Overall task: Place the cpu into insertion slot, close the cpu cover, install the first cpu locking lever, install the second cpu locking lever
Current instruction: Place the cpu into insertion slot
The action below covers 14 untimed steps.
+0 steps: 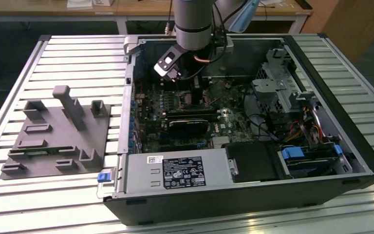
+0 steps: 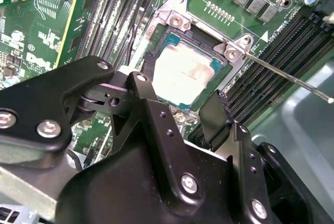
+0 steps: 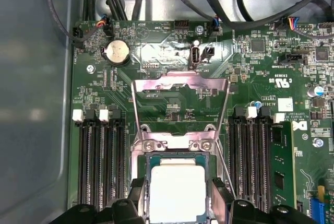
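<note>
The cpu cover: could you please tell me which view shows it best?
The first wrist view: the cpu cover is swung open beyond the cpu, whole frame and window visible. The second wrist view catches its hinge end beside the cpu. In the exterior view it is too small to tell.

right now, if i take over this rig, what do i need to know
gripper: low inside the case, right at the cpu; open, not gripping anything.
cpu: lying flat in the insertion slot, in both wrist views.
cpu cover: hinged up and open, behind the slot.
locking lever: one thin rod sticks out free beside the slot, not latched.
Done: cpu looks seated.
Left: cover not yet closed, levers not yet latched.
</note>
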Motion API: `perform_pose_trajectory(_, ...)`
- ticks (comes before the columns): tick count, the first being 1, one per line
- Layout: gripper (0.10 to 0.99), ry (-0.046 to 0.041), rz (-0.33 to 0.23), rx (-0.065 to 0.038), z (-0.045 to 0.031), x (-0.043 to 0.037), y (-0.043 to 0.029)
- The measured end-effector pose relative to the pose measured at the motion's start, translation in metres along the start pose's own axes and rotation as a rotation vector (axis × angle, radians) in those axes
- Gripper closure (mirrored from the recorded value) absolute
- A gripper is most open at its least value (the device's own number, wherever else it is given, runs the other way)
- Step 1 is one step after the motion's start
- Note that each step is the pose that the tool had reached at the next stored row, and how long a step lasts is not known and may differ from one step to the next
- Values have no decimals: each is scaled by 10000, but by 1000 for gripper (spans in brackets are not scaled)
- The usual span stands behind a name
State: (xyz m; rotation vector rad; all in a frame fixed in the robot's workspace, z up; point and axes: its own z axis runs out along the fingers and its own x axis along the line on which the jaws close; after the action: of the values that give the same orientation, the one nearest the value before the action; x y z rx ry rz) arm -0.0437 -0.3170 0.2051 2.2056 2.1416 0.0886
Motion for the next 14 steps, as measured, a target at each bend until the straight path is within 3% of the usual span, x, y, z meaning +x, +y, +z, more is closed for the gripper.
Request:
perform_pose_trajectory(9, 482, -1, 0, 0, -5, 0, 0)
perform_pose_trajectory(11, 612, -1, 0, 1, -6, 0, 0)
perform_pose_trajectory(12, 612, -1, 0, 0, -6, 0, 0)
perform_pose_trajectory(14, 725, -1, 0, 1, -7, 0, 0)
